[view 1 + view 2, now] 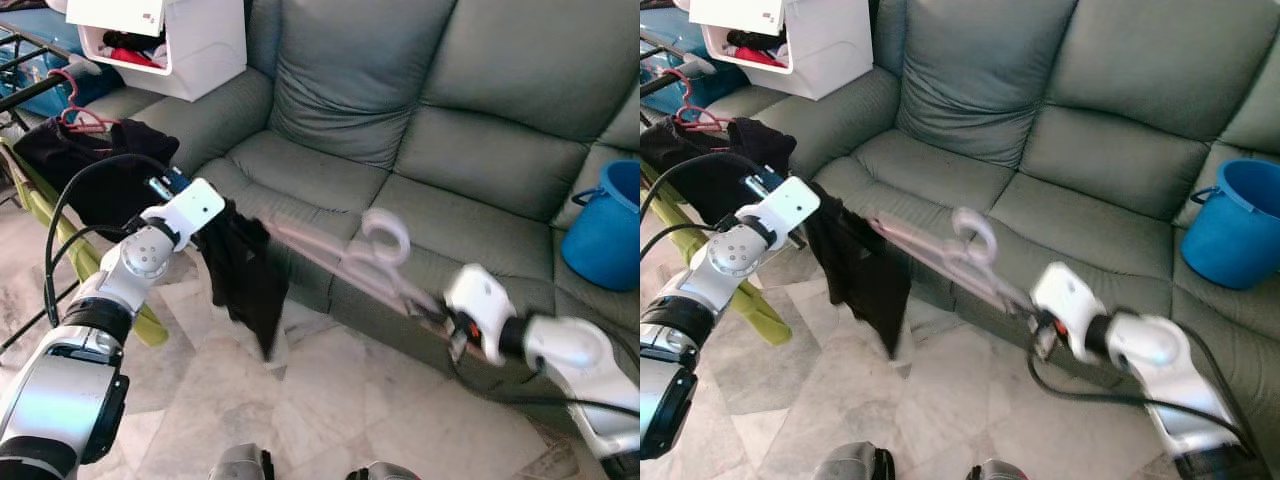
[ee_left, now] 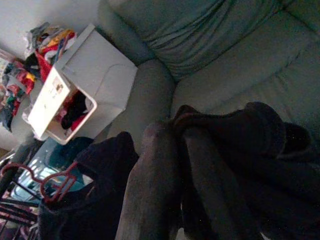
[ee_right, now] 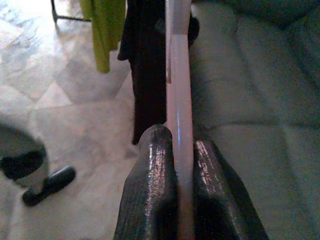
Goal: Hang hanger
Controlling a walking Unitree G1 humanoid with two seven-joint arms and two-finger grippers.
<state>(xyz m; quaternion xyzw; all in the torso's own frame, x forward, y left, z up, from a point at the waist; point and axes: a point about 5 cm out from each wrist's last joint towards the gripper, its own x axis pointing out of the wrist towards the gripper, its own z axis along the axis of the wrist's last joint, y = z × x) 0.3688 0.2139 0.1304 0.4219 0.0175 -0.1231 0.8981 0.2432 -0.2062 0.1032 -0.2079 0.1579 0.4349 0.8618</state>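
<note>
Presently the pink plastic hanger sits mid-frame, clamped in the right gripper; the left gripper pinches the black garment, not yet on the hanger. Judged incomplete: the drying rack at upper left remains unreached.

Left gripper jaws pinching black garment; grey sofa behind; white bin on armrest.

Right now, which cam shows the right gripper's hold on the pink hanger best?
Right wrist view: both fingers pinch the pink hanger bar, close up. Eye views show hook and black garment, grip blurred. Left wrist: garment, no hanger bar.
</note>
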